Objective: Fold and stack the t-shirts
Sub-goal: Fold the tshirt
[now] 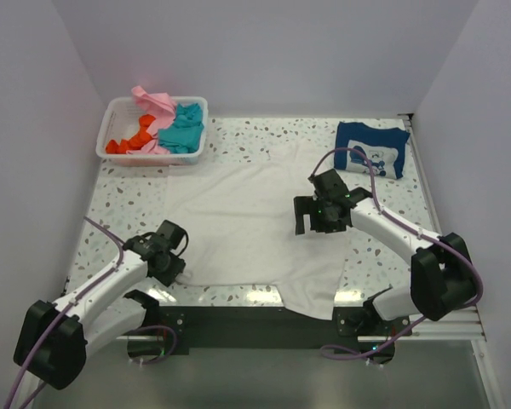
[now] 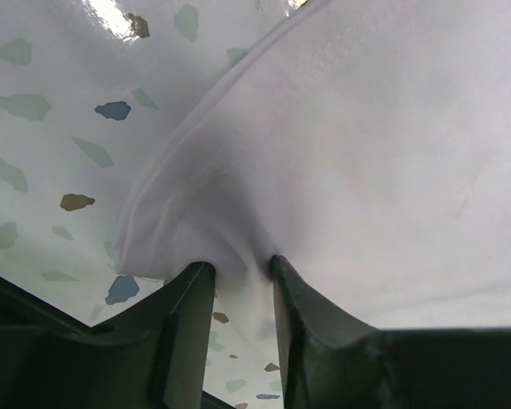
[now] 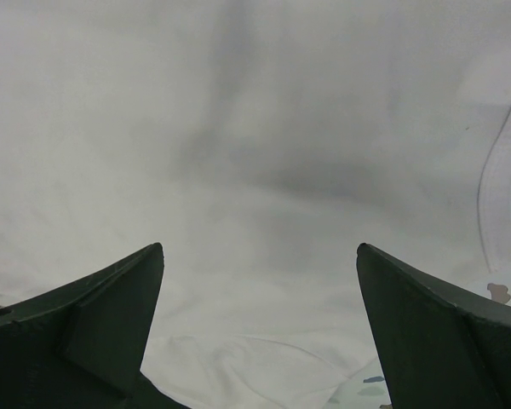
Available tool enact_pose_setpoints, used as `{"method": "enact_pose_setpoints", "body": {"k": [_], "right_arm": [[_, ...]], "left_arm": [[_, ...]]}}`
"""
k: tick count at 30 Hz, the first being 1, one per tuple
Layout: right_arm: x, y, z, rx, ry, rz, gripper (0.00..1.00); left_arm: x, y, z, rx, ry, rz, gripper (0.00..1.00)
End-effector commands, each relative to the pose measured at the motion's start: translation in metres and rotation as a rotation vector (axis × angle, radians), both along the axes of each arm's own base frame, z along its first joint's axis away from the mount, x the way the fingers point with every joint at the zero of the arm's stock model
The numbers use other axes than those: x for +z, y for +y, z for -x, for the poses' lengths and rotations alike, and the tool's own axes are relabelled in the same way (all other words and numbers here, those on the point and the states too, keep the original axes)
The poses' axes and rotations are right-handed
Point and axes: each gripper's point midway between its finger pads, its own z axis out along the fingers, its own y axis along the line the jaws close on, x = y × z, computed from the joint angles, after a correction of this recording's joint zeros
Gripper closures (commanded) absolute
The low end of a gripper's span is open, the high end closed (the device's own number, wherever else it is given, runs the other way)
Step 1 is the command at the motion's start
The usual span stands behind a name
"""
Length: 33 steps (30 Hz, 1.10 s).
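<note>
A plain white t-shirt (image 1: pixel 247 221) lies spread flat across the middle of the speckled table. My left gripper (image 1: pixel 177 271) is at its near left corner, closing on a pinch of the white cloth (image 2: pixel 238 281) at the hem. My right gripper (image 1: pixel 311 223) hovers open over the shirt's right half, its fingers (image 3: pixel 111 315) wide apart above bare white cloth (image 3: pixel 264 213). A folded navy t-shirt with a white cartoon print (image 1: pixel 372 149) lies at the back right. Pink (image 1: pixel 153 100), teal (image 1: pixel 184 129) and orange (image 1: pixel 129 139) t-shirts lie crumpled in the basket.
A white slotted plastic basket (image 1: pixel 111 115) stands at the back left corner. White walls close the table on the left, back and right. The shirt's near right part hangs over the table's front edge (image 1: pixel 311 302) by the black rail.
</note>
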Motion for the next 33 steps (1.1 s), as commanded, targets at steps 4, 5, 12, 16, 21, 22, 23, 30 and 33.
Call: {"method": "enact_pose_setpoints", "body": {"k": [4,5,12,16,21,22,23,30,33], "right_arm": [[0.007,-0.008,0.002,0.008,-0.022,0.015,0.01],[0.008,-0.008,0.003,0.006,-0.026,0.012,0.01],[0.012,-0.016,0.011,0.019,-0.032,0.04,0.01],[0.018,-0.017,0.028,0.067,-0.041,0.032,0.01],[0.018,-0.003,0.072,0.19,-0.017,0.095,0.01],[0.017,0.001,0.087,0.211,0.01,0.105,0.01],[0.012,-0.002,0.096,0.212,0.031,0.121,0.01],[0.0,0.005,0.168,0.319,0.136,0.129,0.02],[-0.007,0.005,0.182,0.337,0.161,0.155,0.07]], "left_arm": [[0.006,0.001,-0.012,0.027,-0.059,-0.009,0.73],[0.009,0.001,-0.013,0.03,-0.073,-0.001,0.74],[0.014,-0.001,-0.014,0.026,-0.097,0.018,0.98],[0.016,0.0,-0.013,0.015,-0.088,0.008,1.0],[0.026,0.003,-0.018,0.003,-0.118,-0.014,1.0],[0.027,0.004,-0.019,-0.005,-0.124,-0.015,1.0],[0.027,0.004,-0.019,-0.01,-0.127,-0.018,1.0],[0.028,0.005,-0.02,-0.053,-0.129,-0.034,1.0],[0.029,0.004,-0.021,-0.06,-0.137,-0.029,1.0]]}}
